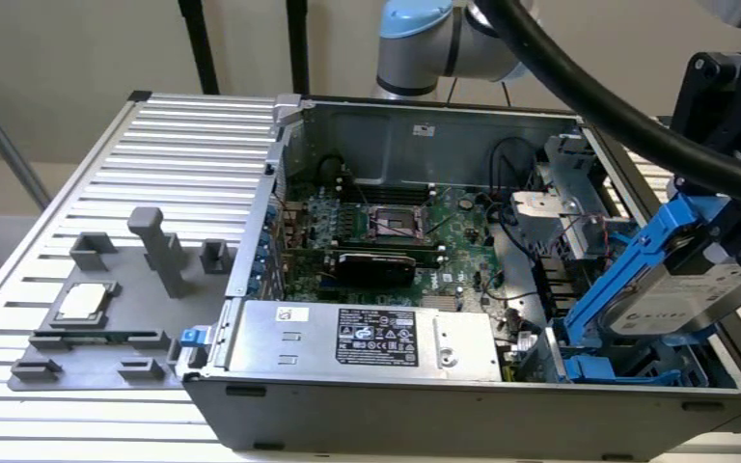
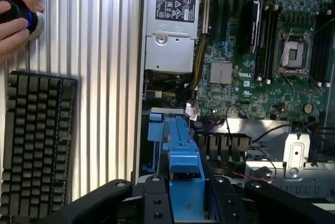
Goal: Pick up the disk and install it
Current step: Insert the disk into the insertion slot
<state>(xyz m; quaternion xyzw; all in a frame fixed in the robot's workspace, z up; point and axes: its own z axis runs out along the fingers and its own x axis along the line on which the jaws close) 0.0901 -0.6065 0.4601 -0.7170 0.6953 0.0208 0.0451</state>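
While the gripper [image 2: 187, 203] pinches the disk [image 1: 686, 289] by its blue frame, disk hangs tilted above the drive bay [image 1: 609, 367] at ext. view's right end of the PC case [image 1: 474, 415]. Disk's upper corner hidden behind gripper, cut off at pic edge.

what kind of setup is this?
Probably a robot PC-assembly bench: open PC case on a slatted metal table, gripper holding the disk, keyboard nearby.

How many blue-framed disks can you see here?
1: the disk, held in the gripper, tilted above the case. Another blue frame sits below it; any disk inside is hidden.
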